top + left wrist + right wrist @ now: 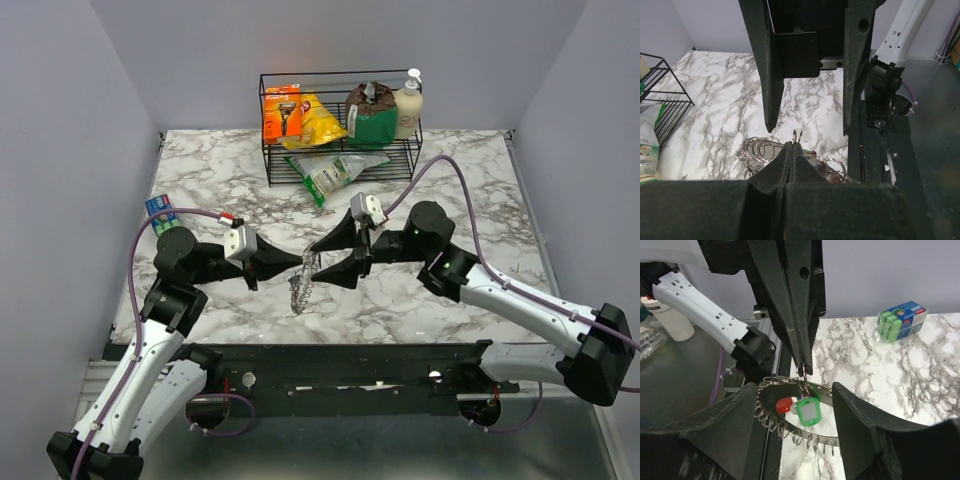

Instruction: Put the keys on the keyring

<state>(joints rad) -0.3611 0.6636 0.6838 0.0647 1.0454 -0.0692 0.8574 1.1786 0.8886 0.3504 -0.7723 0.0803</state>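
Observation:
The keyring (790, 432), a wide silver band fringed with small wire rings, hangs between the two arms over the marble; in the top view it is a silver bunch (300, 290). My left gripper (300, 262) (791, 145) is shut on a thin double wire loop (797, 136) at the top of the bunch. One of the keys, with a green head (807, 412), dangles from that loop, and a red tag (785, 405) shows behind it. My right gripper (320, 260) (794, 387) is open, its fingers on either side of the bunch without touching it.
A black wire rack (340, 125) at the back holds packets and a white bottle. A clear bag (345, 170) lies in front of it. A blue and green pack (160, 213) (900, 320) sits at the table's left edge.

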